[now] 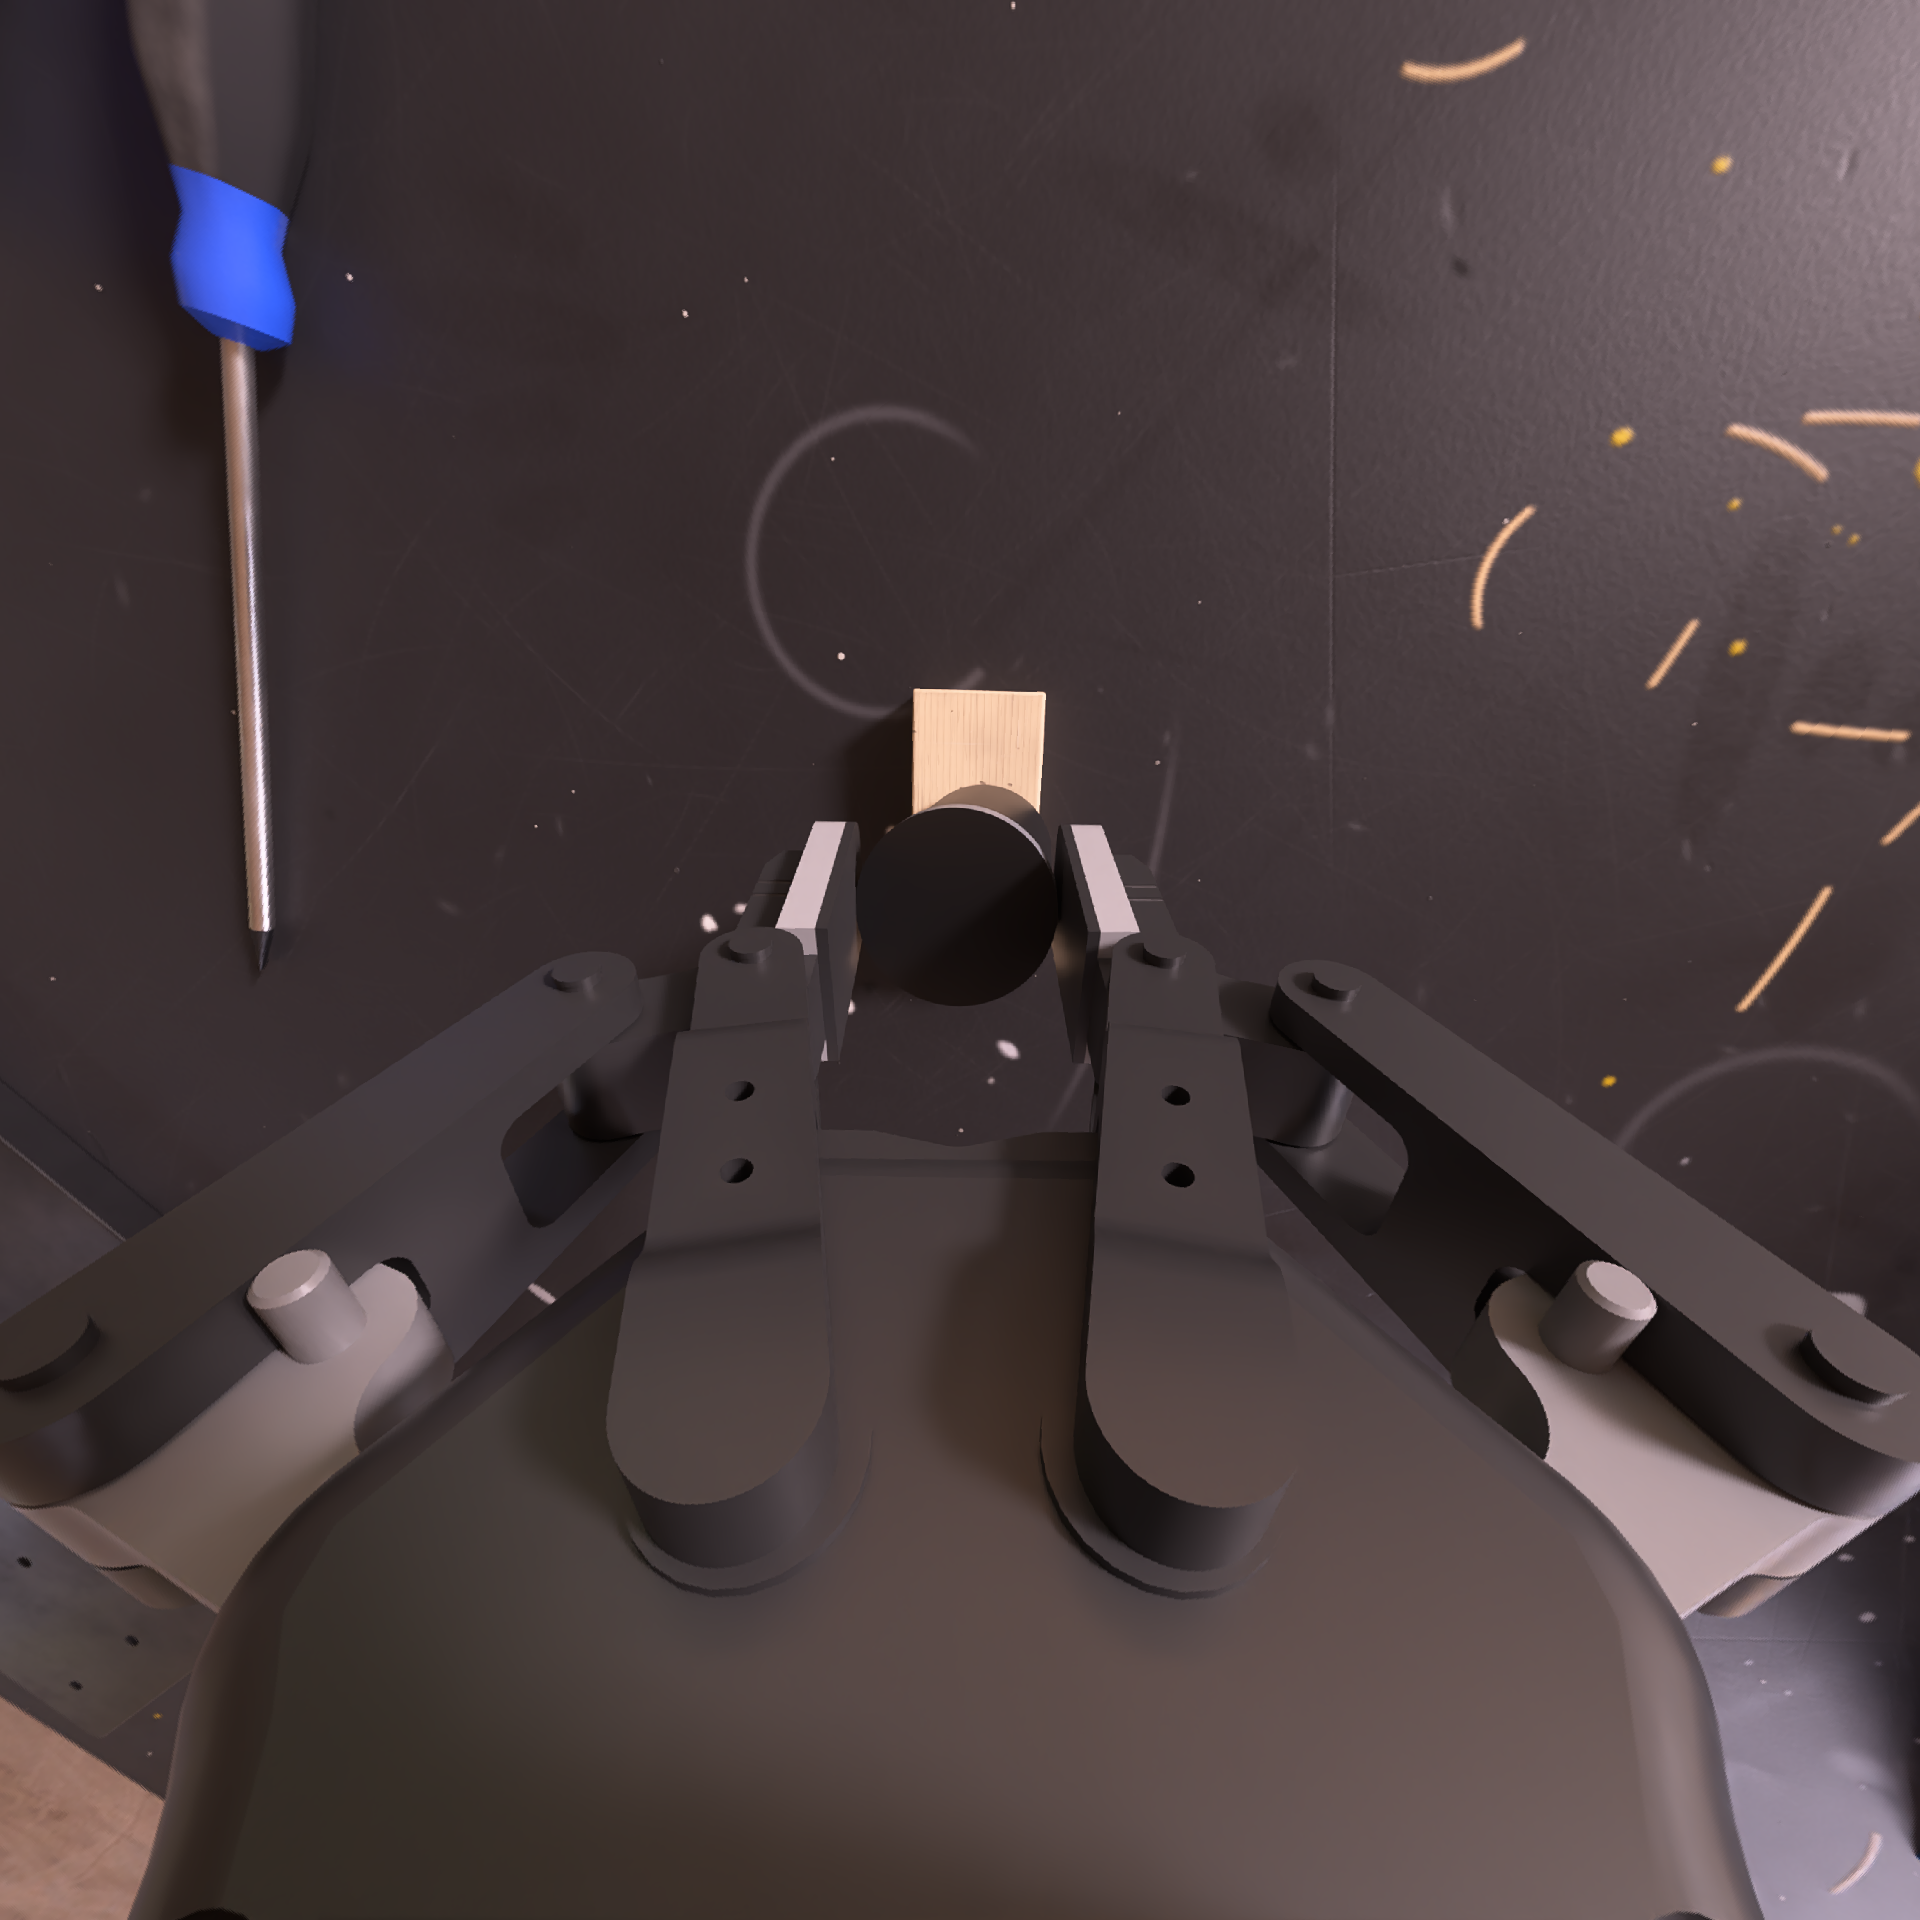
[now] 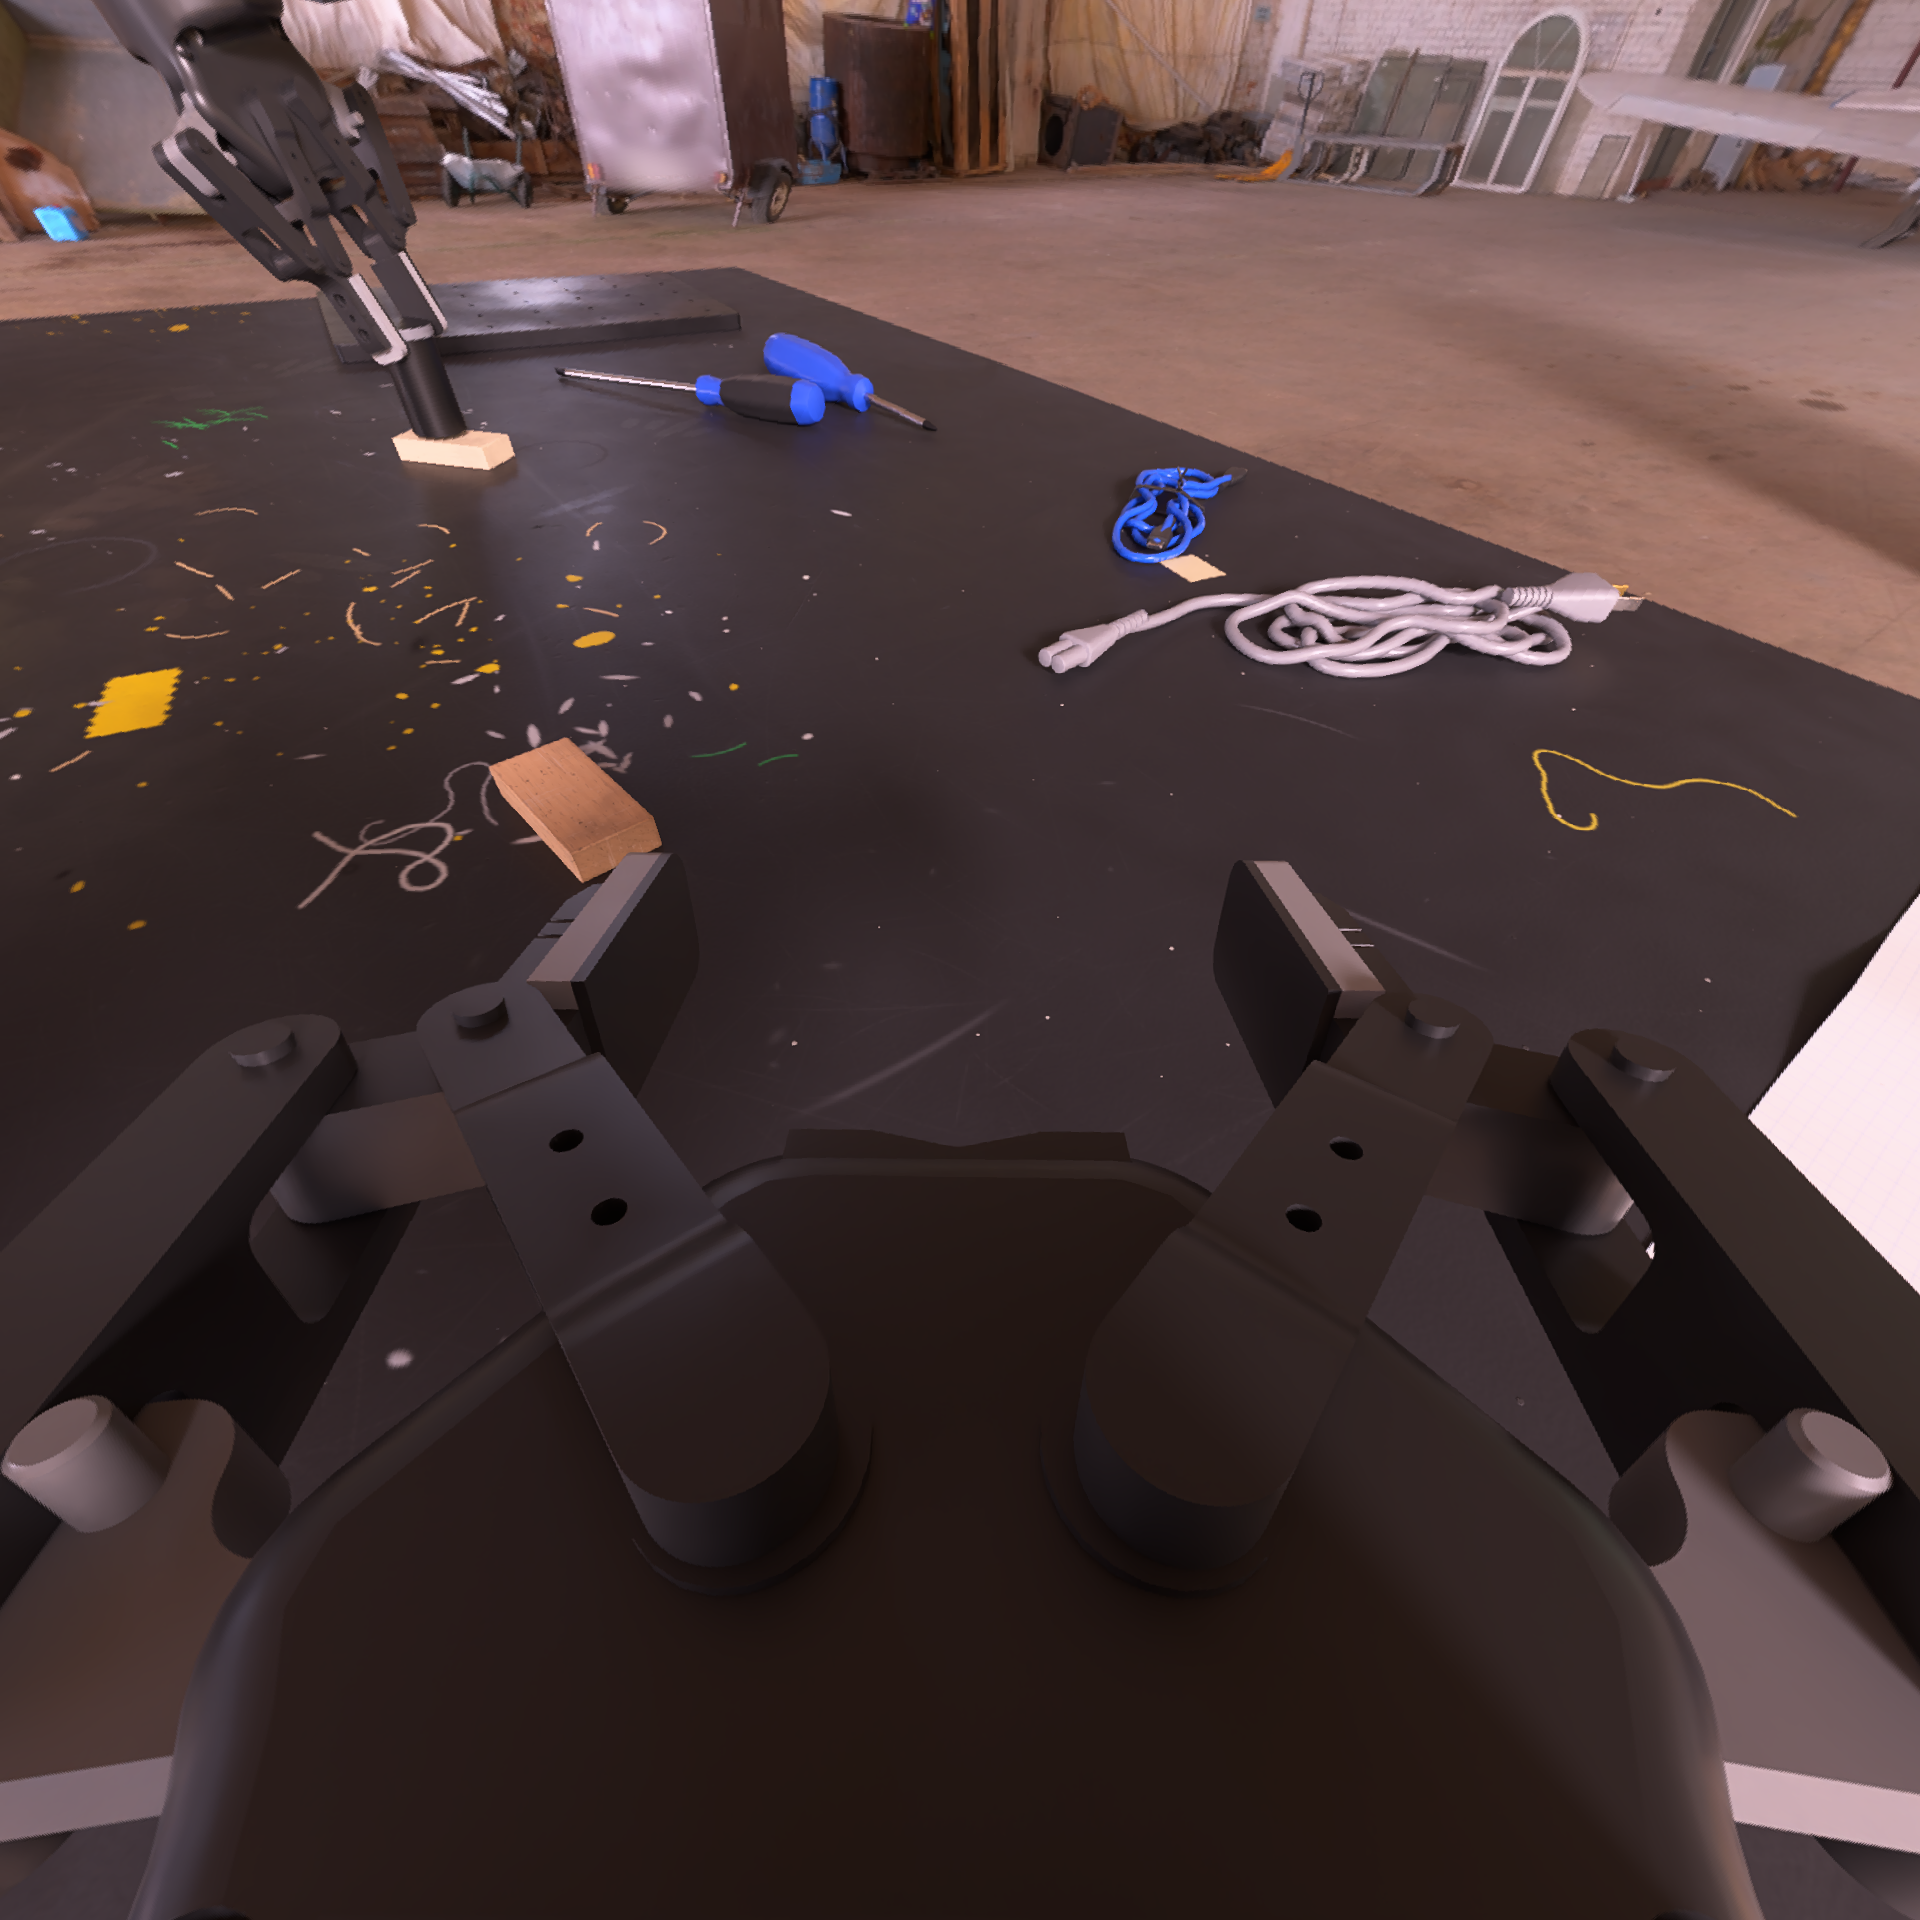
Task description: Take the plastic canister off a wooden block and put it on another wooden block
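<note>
The left gripper (image 1: 958, 914) has its two fingers closed around the top of the black plastic canister (image 1: 956, 909). The canister stands on the pale wooden block (image 2: 454, 449), right under the hand. It leans a bit, so it could slip or tip when lifted. The arm reaches down at a slant. Well away, the right gripper (image 2: 956, 935) is wide open and holds nothing, with the brown wooden block (image 2: 575, 805) just beside it.

Matt black canister (image 1: 954, 914), pale wood block (image 1: 978, 750)
</note>
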You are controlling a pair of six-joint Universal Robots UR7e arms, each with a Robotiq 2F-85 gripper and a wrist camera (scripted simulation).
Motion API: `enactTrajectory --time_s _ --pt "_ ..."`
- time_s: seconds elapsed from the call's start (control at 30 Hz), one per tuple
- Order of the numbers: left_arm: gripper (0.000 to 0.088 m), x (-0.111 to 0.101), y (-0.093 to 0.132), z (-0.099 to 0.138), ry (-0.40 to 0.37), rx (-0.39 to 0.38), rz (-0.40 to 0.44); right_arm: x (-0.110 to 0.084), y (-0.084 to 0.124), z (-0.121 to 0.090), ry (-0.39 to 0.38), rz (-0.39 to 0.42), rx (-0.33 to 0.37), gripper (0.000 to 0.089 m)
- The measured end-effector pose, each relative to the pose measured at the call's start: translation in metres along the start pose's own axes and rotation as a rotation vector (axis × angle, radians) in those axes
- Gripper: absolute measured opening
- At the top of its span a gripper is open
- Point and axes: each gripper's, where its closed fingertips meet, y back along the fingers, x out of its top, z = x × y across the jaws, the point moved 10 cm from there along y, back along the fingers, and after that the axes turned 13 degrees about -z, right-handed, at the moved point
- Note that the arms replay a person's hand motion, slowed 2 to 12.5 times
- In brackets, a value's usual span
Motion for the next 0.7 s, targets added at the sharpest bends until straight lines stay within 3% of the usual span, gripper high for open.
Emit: enactTrajectory --time_s 0.37,0.7 --pt "0.0333 -0.014 0.025 0.002 0.08 -0.038 0.12 0.001 0.0 -0.001 0.002 0.002 0.003 0.0854" --pt "0.0333 -0.026 0.038 0.009 0.103 -0.03 0.152 0.002 0.0 -0.002 0.005 0.006 0.007 0.0854"
